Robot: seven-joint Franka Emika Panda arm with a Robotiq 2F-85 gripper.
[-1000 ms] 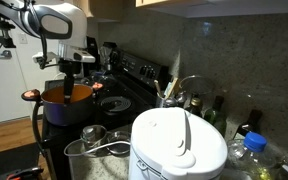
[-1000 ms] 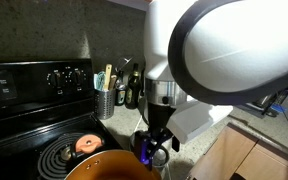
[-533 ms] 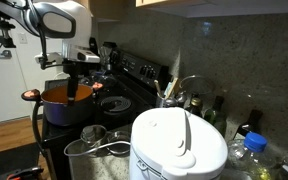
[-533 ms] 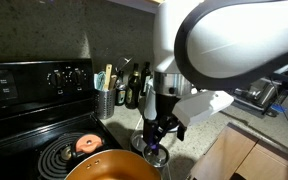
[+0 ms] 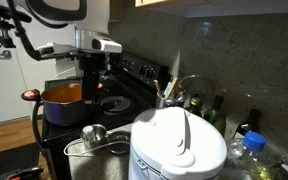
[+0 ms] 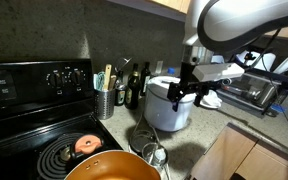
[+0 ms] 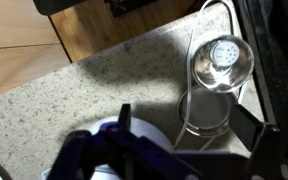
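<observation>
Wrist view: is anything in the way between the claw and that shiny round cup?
Nothing that I can see. The open claw hangs in the air, and the shiny round cup sits lower down on the speckled counter, with only air between them.

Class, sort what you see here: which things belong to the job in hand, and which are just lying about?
In hand: open, empty fingers; shiny round cup beneath them.
Lying about: orange pot; rice cooker; utensil holder; bottles.
</observation>
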